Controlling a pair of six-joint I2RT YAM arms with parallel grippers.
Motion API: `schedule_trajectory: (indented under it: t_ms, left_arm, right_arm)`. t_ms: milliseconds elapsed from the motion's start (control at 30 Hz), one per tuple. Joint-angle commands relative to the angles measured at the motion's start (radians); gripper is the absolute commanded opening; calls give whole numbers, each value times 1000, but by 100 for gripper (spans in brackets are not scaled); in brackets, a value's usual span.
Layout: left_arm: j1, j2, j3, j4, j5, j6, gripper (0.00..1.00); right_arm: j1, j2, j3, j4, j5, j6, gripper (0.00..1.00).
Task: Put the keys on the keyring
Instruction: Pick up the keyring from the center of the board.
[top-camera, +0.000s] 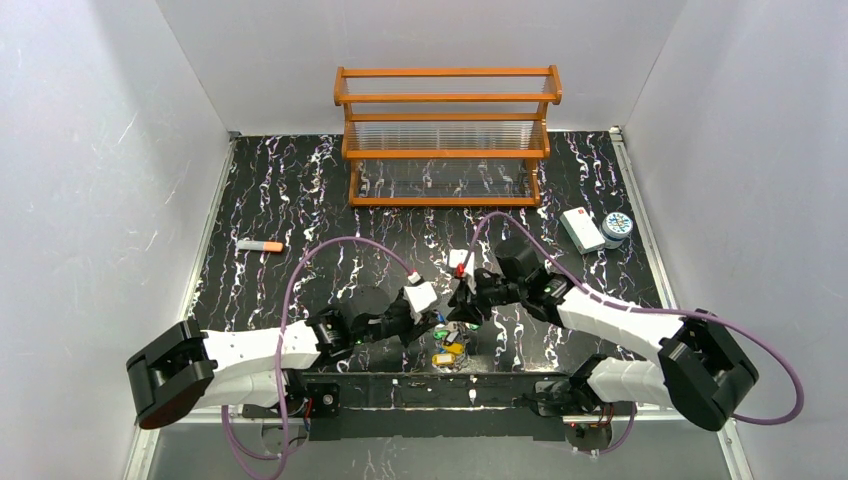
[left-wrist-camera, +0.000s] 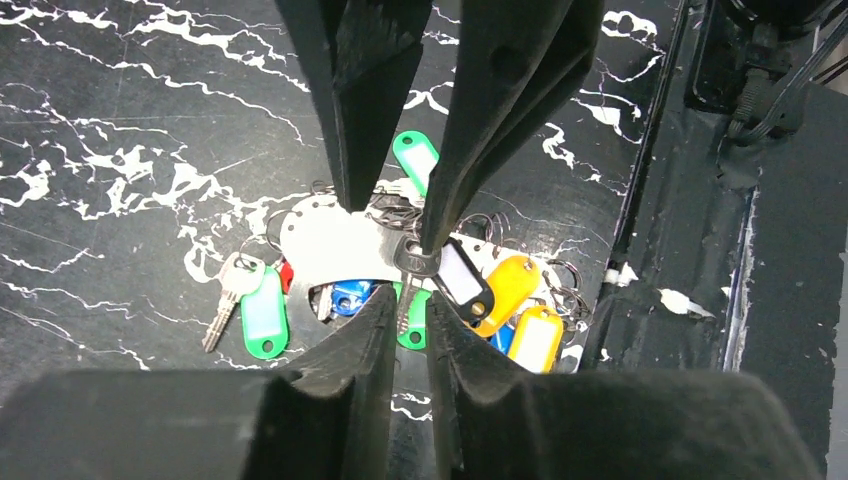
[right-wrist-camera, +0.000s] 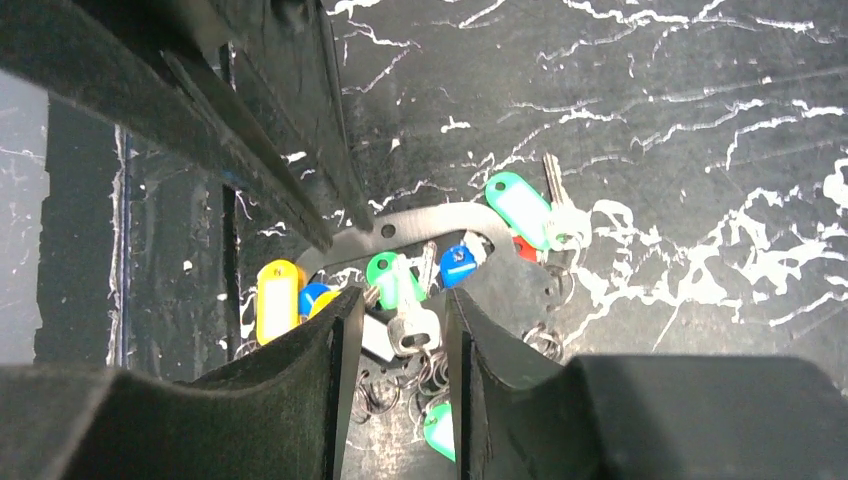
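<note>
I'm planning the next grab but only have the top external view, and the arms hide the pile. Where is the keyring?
Observer: The keyring lies among the tagged keys, between the two hands' tips.
Operator: Is the right hand open?
Observer: Yes, the right hand is open, one fingertip at the black-tagged key.
Operator: And the left?
Observer: The left hand is almost closed, tips at the keyring's edge.

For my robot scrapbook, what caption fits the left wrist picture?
The left end effector and right end effector meet over the keys and silver keyring on the black marbled table.
</note>
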Motion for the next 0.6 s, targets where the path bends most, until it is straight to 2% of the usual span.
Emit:
schedule_trajectory:
  t_ms: [0, 100, 200, 367, 567]
  left_arm:
    - [-1, -2, -89, 165, 13, -81, 21]
    - [-2, 34, -111, 248, 31, -101, 27]
    - [-12, 93, -106, 302, 59, -87, 29]
    - [-61, 225, -66, 368, 70, -45, 30]
    - [-150, 361, 25, 380, 17, 17, 30]
  right_arm:
    - [-15, -83, -86, 136, 76, 165, 47]
    - [-40, -123, -159, 237, 120, 273, 55]
    - [-88, -137, -196, 301, 111, 368, 57]
    - [-183, -132, -226, 362, 56, 469, 58]
    - [-233, -150, -247, 367, 38, 501, 58]
